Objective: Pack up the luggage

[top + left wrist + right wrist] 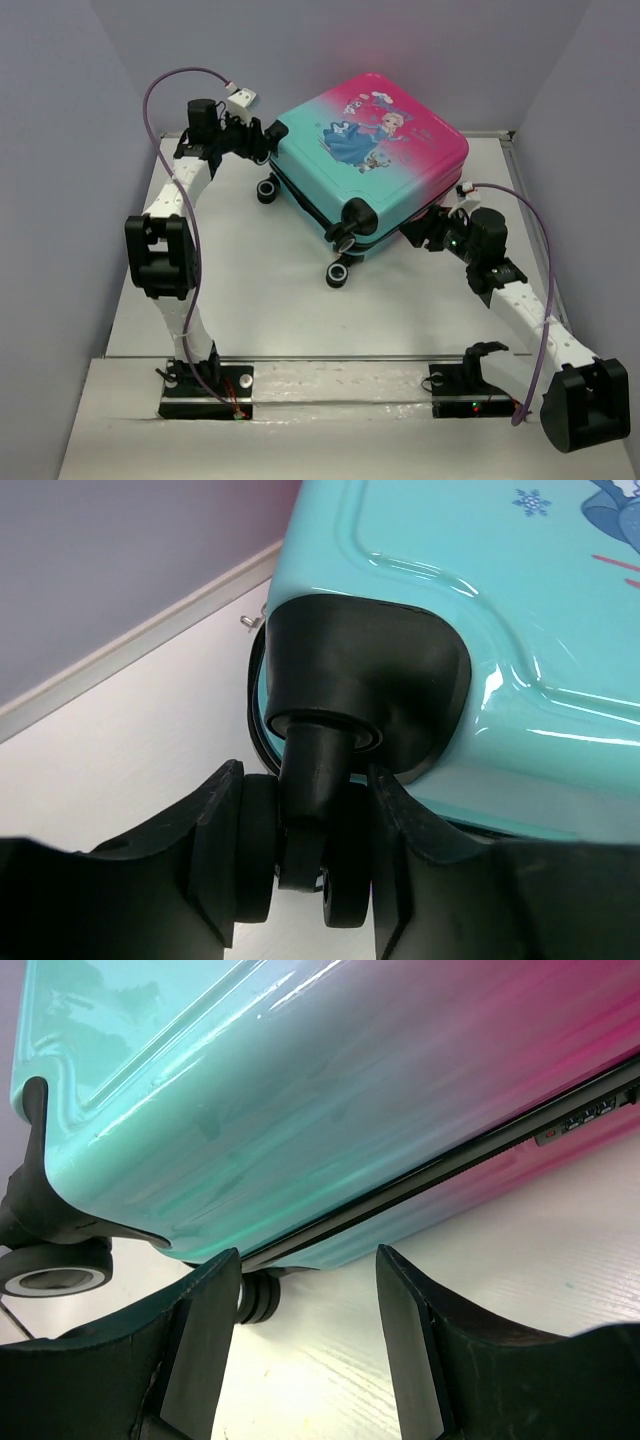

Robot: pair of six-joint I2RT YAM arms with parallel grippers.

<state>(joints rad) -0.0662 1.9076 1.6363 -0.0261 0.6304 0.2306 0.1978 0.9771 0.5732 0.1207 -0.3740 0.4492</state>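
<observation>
The luggage (375, 160) lies flat and closed on the table, teal at the left fading to pink at the right, with a cartoon princess on top and black wheels at its left end. My left gripper (262, 138) is at the far-left corner, shut on a twin black caster wheel (310, 850) under its black housing (370, 675). My right gripper (420, 232) is open and empty beside the near side of the case, close to the black zip seam (450, 1165). The lining is hidden.
Two more wheels (340, 274) stick out at the near-left end of the case, and two show in the right wrist view (55, 1270). White table (250, 290) lies in front of the case. Grey walls stand close at both sides and behind.
</observation>
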